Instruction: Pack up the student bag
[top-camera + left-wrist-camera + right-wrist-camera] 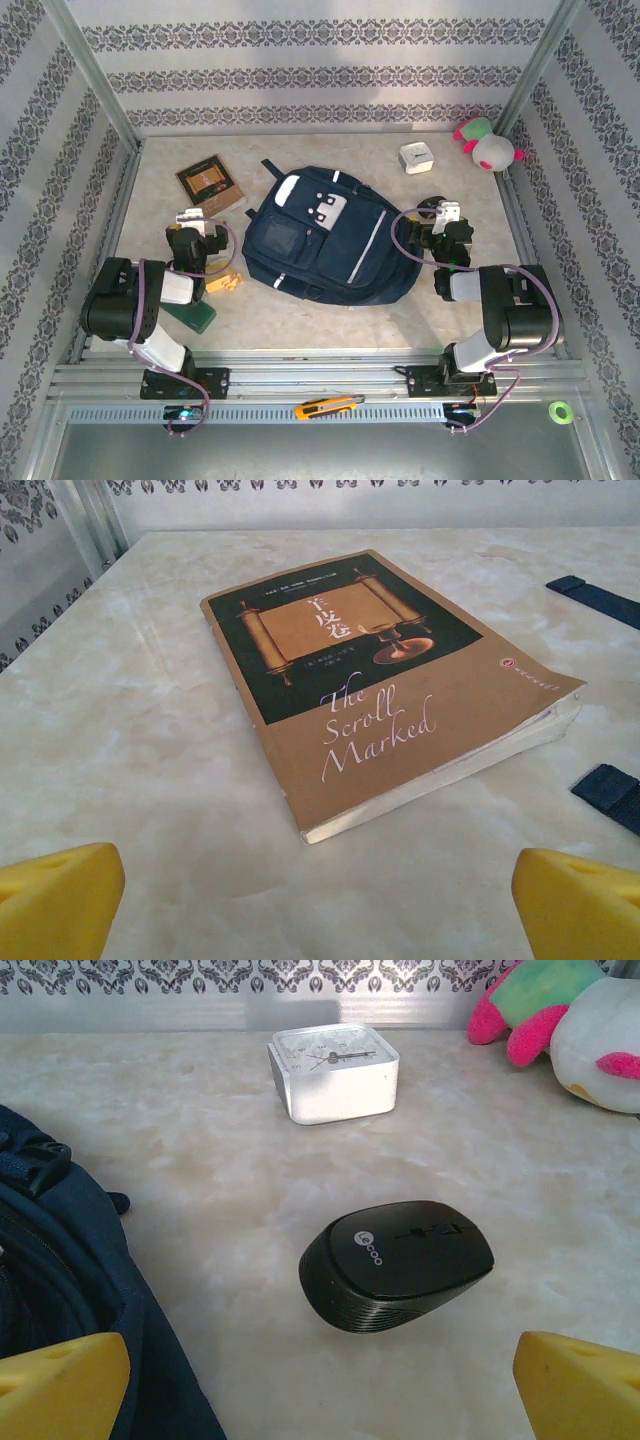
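Ringing the student bag point(325, 240), open tabletop point(300, 325).

Colour findings as observed. The student bag point(325, 240) is navy blue with white-grey stripes and white top patches. The book point(370, 670) has a brown cover, a dark panel bearing a tan scroll, and white script lettering. The mouse point(397, 1262) is black with a small white logo. The clock point(333, 1072) is white. The plush toy point(600, 1030) is white, pink and green. The table point(130, 730) is cream, faintly marbled. The left fingers point(55, 900) and right fingers point(580, 1385) are yellow. The walls point(320, 60) are white with dark ornamental bands.
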Tool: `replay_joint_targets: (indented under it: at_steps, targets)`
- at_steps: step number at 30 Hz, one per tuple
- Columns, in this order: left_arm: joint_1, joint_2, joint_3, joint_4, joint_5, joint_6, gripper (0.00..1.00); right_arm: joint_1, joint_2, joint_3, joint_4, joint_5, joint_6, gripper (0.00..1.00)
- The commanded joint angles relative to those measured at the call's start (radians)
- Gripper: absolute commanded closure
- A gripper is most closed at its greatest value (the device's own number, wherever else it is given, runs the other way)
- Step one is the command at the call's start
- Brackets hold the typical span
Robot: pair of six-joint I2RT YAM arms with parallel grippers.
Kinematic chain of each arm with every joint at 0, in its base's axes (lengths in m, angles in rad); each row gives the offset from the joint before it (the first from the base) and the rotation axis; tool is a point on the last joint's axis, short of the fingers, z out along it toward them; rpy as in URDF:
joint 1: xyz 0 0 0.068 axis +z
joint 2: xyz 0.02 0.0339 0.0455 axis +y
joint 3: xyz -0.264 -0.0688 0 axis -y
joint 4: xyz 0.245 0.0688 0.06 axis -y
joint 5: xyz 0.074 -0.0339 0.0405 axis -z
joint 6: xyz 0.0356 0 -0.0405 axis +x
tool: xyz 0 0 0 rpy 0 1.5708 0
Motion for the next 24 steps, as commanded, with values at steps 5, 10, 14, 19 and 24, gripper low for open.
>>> replay_joint_targets:
  at_steps: [5,10,14,19,24]
  targets:
    - [-0.006,-0.012,0.010,0.003,0.023,0.017,0.01,0.009,-0.006,0.014,0.009,0.015,0.003,0.02]
    - [-0.006,-0.011,0.010,0.003,0.023,0.017,0.01,0.009,-0.007,0.014,0.009,0.014,0.002,0.02]
    - [-0.007,-0.011,0.011,0.000,0.025,0.017,0.01,0.009,-0.006,0.016,0.007,0.014,0.004,0.02]
    - [-0.006,-0.010,0.010,0.003,0.023,0.018,0.01,0.010,-0.007,0.014,0.009,0.015,0.004,0.02]
    - [-0.006,-0.012,-0.018,0.056,0.030,0.018,0.01,0.011,-0.008,0.012,0.012,0.008,0.000,0.02]
